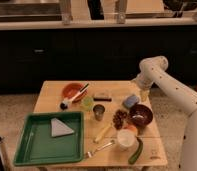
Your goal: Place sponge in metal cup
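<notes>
The light-blue sponge (130, 101) lies on the wooden table (52, 95), right of middle. The small metal cup (98, 111) stands upright near the table's middle, to the left of the sponge and a little nearer the front. My gripper (143, 94) hangs from the white arm (164, 82) that reaches in from the right. It is just right of the sponge and slightly above it, apart from the cup. The sponge rests on the table, not lifted.
A yellow-green cup (87, 103) stands beside the metal cup. A dark maroon bowl (140, 115), grapes (120, 119) and a white cup (125, 139) sit at the right front. A red bowl (73, 91) lies behind. A green tray (32, 145) holds a grey triangular piece (60, 127).
</notes>
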Motion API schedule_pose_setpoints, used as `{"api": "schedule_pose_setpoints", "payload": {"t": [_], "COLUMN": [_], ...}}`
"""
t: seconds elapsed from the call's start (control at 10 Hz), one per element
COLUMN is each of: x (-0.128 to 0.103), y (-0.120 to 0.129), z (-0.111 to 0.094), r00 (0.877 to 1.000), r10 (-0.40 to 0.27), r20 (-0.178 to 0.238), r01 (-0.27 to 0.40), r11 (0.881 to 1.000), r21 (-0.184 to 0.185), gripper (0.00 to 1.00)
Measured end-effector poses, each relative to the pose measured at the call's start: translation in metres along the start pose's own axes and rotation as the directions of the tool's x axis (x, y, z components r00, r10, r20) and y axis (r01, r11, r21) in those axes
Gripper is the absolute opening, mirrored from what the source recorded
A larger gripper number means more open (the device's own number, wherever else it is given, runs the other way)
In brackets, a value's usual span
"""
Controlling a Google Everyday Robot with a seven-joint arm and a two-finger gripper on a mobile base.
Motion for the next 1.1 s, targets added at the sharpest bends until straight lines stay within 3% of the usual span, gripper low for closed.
{"api": "schedule_pose_setpoints", "payload": {"t": [0.6,1.1], "x": [0.012,0.014], "y": [-0.014,-0.007], "z": [0.028,0.061], "r00": [0.999,0.994], "r10": [-0.001,-0.006], "r20": [0.045,0.109], "r01": [0.002,0.013], "r11": [1.000,0.998], "r21": [-0.003,-0.066], "gripper": [0.80,0.80]}}
